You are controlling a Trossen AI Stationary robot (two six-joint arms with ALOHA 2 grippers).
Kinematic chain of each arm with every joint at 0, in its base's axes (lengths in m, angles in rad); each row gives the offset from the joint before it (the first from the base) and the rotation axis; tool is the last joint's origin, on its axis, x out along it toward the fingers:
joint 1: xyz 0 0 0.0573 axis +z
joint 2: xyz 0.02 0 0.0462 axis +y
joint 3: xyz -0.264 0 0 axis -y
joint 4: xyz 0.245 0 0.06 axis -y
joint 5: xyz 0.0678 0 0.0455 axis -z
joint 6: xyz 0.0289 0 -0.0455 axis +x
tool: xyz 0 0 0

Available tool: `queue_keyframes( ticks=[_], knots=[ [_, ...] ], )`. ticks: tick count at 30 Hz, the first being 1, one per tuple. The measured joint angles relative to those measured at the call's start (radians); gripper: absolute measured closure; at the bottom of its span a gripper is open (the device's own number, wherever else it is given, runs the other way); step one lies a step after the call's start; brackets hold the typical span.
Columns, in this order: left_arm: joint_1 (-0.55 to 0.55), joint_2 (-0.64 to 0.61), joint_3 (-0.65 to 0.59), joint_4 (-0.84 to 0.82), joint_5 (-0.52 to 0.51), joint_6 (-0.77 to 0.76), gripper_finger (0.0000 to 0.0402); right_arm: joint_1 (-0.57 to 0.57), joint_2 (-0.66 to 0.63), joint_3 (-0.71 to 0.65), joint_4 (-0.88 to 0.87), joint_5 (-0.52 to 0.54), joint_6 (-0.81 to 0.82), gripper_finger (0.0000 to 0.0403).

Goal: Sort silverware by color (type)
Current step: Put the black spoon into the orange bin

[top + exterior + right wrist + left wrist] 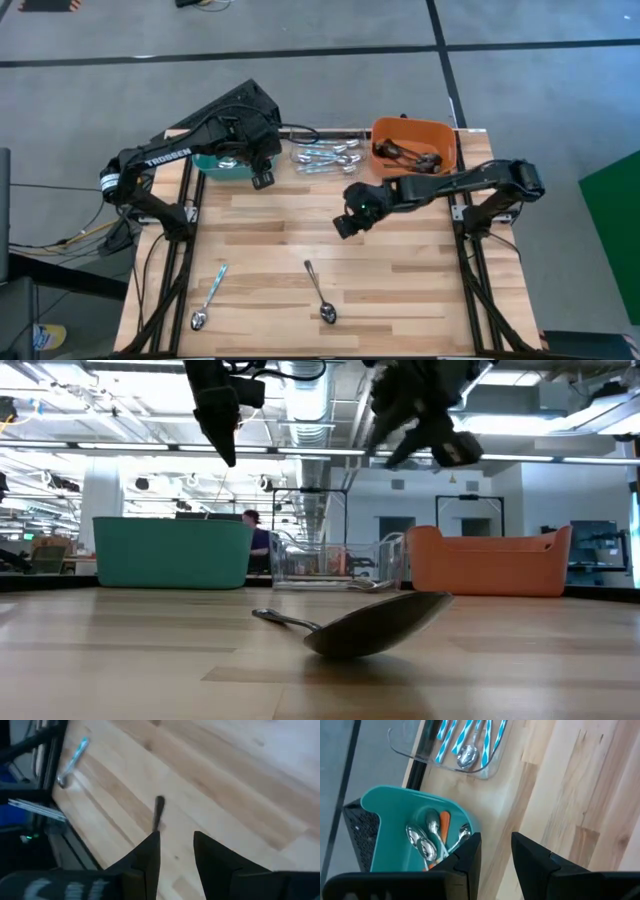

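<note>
High view, left gripper (262,172): at the teal bin (215,166)'s edge nearest the clear tray (325,158), holding nothing.
High view, right gripper (350,215): over bare tabletop (400,280), on the near side of the orange bin (415,145).
High view, loose spoons: a teal-handled spoon (209,297) and a dark-handled spoon (320,292) lie well apart from the orange bin, toward the opposite edge of the tabletop.
Low view, dark-handled spoon (360,624): lying on the tabletop, in front of the orange bin (488,562).
Left wrist view, fingers (470,857): parted by a narrow gap, nothing between them; orange-handled spoons (432,837) sit inside the teal bin (390,827), teal-handled spoons (465,742) in the clear tray.
Right wrist view, fingers (150,855): spread, empty; the dark-handled spoon (158,812) lies beyond them, the teal-handled spoon (72,762) farther off.
</note>
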Motion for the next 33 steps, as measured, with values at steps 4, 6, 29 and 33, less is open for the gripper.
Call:
queue_keyframes(
  ticks=[4, 6, 29, 33],
  knots=[
    [0.000, 0.000, 0.000, 0.000, 0.000, 0.010, 0.0306, 0.035, 0.037, 0.002, 0.057, -0.049, 0.041, 0.0264],
    [0.000, -0.001, -0.008, 0.008, -0.002, 0.025, 0.0306, 0.043, 0.068, 0.002, 0.086, -0.100, 0.044, 0.0264],
    [-0.026, -0.001, -0.186, 0.027, 0.078, -0.064, 0.0306, 0.182, 0.190, 0.002, 0.200, -0.225, 0.090, 0.0264],
    [-0.057, -0.003, -0.204, 0.018, 0.122, -0.009, 0.0306, 0.231, 0.255, 0.002, 0.311, -0.212, 0.222, 0.0264]
  ],
)
